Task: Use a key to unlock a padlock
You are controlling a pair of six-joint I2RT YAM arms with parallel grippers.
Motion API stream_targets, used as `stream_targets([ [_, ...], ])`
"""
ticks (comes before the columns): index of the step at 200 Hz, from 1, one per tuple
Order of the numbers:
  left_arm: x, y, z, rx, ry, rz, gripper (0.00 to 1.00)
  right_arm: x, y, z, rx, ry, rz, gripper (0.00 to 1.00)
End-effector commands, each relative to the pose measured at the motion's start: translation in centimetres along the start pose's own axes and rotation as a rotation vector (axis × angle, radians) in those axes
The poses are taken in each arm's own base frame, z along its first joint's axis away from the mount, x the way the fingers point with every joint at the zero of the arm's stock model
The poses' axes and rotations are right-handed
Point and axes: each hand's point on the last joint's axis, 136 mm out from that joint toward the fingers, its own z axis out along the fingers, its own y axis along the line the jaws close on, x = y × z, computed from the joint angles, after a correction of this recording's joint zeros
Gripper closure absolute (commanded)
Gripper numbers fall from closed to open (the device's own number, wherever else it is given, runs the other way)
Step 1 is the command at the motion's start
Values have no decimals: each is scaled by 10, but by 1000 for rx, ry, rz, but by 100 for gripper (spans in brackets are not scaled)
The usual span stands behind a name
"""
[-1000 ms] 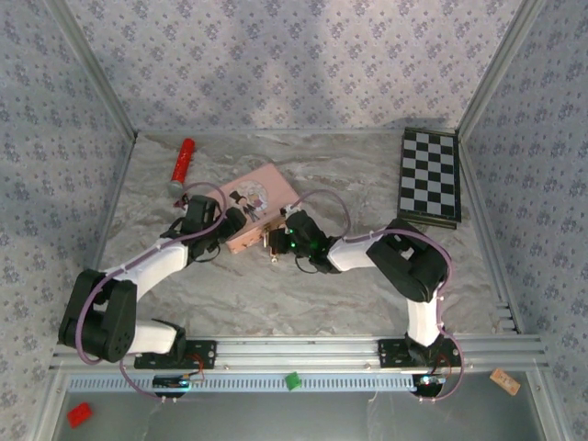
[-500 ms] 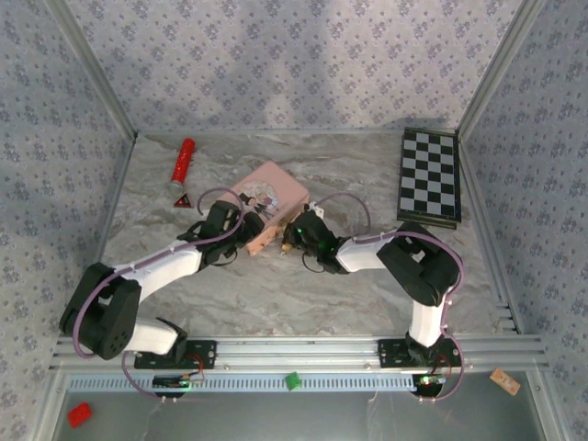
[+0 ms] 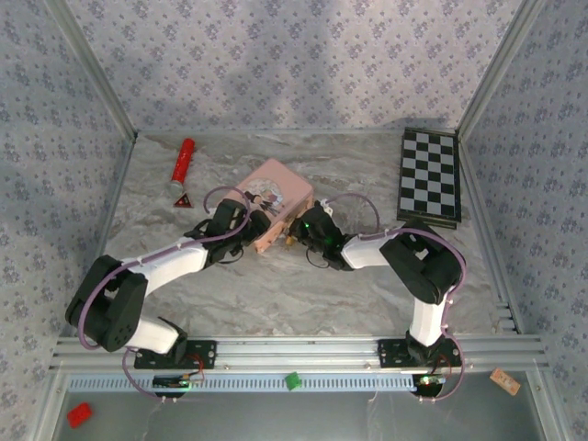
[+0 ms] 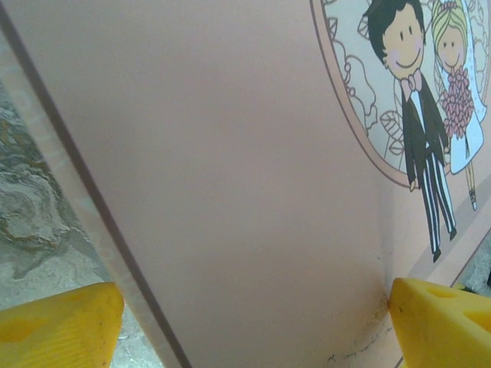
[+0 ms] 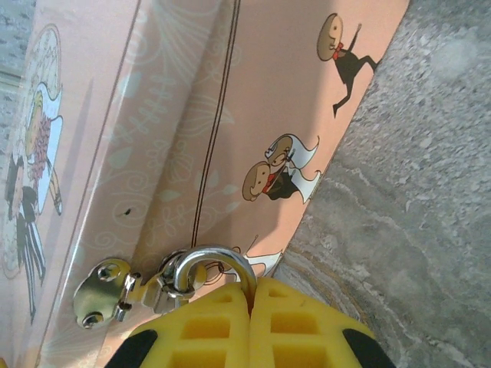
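Padlock (image 5: pixel 213 250) is hung by its silvery shackle through the hasp (image 5: pixel 107 293) on the side of the pink tin (image 5: pixel 153 115). Its body is hidden behind the yellow fingers of the right gripper (image 5: pixel 250 295), which is closed. The tin is straddled by the left gripper (image 4: pixel 257 322), its jaws spread wide and pressed to two opposite edges. The tin is rested mid-counter (image 3: pixel 303 294). A checkerboard (image 3: pixel 430 175) is laid far right and a red cylinder (image 3: pixel 184 159) far left.

Mid-table, tin (image 3: pixel 276 197) with padlock (image 5: pixel 215 248) on its near-side hasp; checkerboard (image 3: pixel 430 176) far right, cylinder (image 3: pixel 183 162) far left.
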Motion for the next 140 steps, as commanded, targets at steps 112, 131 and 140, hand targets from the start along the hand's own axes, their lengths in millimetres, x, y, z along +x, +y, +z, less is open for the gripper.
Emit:
stream_targets([
  [112, 1, 7, 7, -33, -15, 0, 11, -45, 2, -13, -10, -128, 174, 100],
  [131, 1, 8, 7, -35, -15, 0, 10, -49, -1, -14, -7, -136, 184, 100],
  [140, 1, 7, 7, -34, -14, 0, 10, -52, -1, -14, -7, -141, 189, 100],
])
